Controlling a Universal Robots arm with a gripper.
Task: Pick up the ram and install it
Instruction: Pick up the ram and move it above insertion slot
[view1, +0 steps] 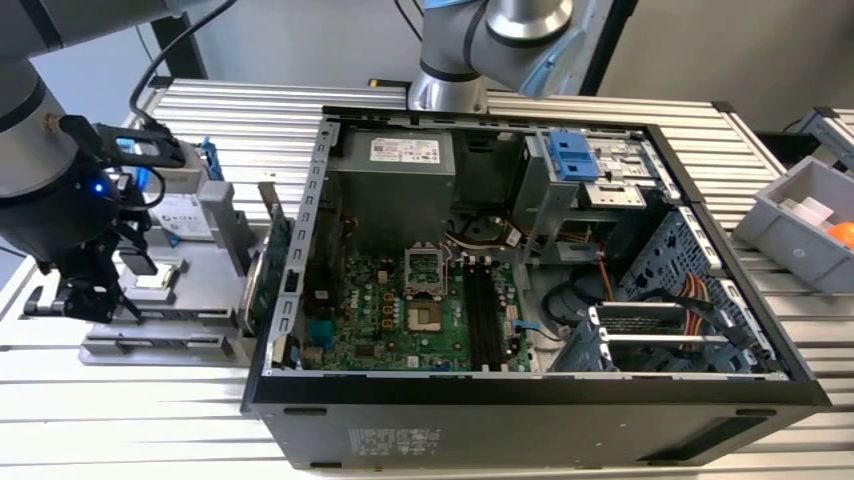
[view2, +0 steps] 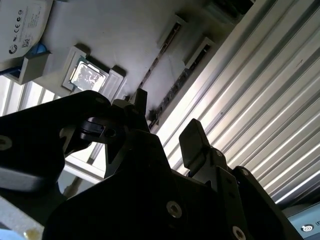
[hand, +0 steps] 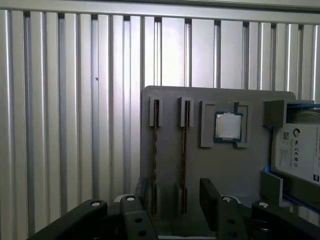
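Note:
Two thin dark ram sticks (hand: 155, 150) (hand: 183, 150) stand on edge in narrow slots of a grey parts tray (hand: 220, 170). In the second wrist view one ram stick (view2: 172, 94) shows as a dark line in the tray (view2: 125, 30). My gripper (hand: 175, 197) hangs open over the slots' near ends, holding nothing; its black fingers (hand: 210, 192) stand either side of the sticks. It appears again in the second wrist view (view2: 167, 122). At the exterior view's left, the gripper (view1: 94, 300) sits low over the tray (view1: 160, 335). The motherboard's long black ram slots (view1: 478, 320) lie inside the open case (view1: 747, 385).
On the tray lie a square silver processor (hand: 228, 125) and a silver hard drive (hand: 300, 150). A green board (view1: 267, 265) stands upright between tray and case. A second arm's base (view1: 447, 90) rises behind the case. A grey bin (view1: 807, 220) sits at the exterior view's right.

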